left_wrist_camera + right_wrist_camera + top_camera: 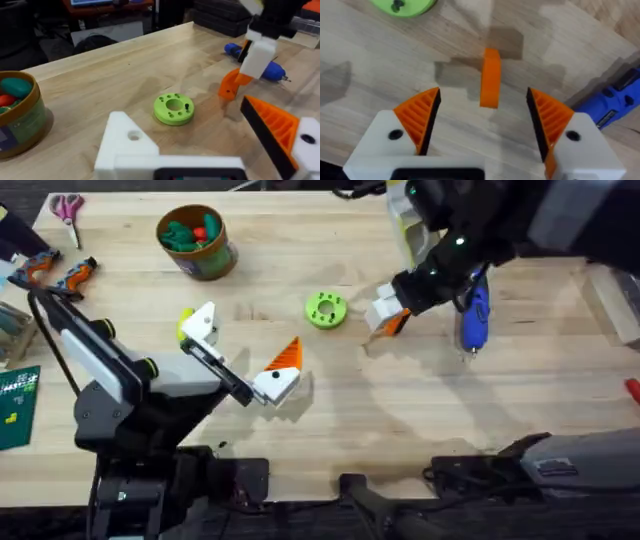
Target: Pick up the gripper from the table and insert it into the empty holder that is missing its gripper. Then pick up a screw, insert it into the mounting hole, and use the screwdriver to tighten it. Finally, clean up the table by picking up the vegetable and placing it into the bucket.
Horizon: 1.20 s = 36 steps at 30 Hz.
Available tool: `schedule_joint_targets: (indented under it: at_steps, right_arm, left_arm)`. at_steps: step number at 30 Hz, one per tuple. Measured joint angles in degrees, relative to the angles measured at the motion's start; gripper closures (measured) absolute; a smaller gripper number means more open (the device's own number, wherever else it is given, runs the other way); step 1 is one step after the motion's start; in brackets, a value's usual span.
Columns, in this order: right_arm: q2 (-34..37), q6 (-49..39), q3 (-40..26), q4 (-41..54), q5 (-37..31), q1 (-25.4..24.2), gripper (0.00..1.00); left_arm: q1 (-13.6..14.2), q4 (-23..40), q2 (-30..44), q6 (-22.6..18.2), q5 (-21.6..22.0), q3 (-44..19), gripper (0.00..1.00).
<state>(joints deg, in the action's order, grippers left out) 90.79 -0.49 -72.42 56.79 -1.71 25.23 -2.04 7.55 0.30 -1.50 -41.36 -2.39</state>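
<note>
The loose orange gripper point(490, 77) stands on edge on the table between the open fingers of my right gripper point(482, 105), touching neither pad. The same orange gripper point(230, 86) lies under that arm in the left wrist view. My right gripper point(388, 312) hovers beside the blue screwdriver point(474, 315). My left gripper point(245, 345) is open and holds nothing. One of its fingers is the bare white holder point(125, 142), the other carries an orange wedge point(272, 131). The yellow-green vegetable point(184, 326) lies just behind the holder point(206, 321). The bucket point(196, 242) stands at the back left.
A flat green ring point(325, 309) with holes lies between the two grippers, with a small dark screw-like piece point(186, 106) in it. Scissors point(68, 208) and orange-handled pliers point(60, 275) lie at the far left. A green board point(18, 405) sits at the left edge.
</note>
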Motion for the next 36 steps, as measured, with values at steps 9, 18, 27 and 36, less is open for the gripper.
schedule_joint_targets:
  at_steps: [9,18,27,36]
  right_arm:
    - [6.1,0.0,0.0,-0.6,-0.4,0.0,0.073]
    - [6.3,-0.4,-0.1,-1.6,-0.6,-0.4,0.988]
    - [6.3,-1.0,-0.8,-2.0,8.9,-2.3,0.988]
    - [6.3,-2.2,-2.8,-4.9,39.5,-6.7,0.988]
  left_arm:
    - [0.0,0.0,0.0,0.0,0.0,0.0,0.015]
    - [0.0,0.0,0.0,0.0,0.0,0.0,0.015]
    - [0.0,0.1,0.0,0.0,-0.5,0.0,0.015]
    - [0.0,0.5,0.0,0.0,-5.9,0.0,0.015]
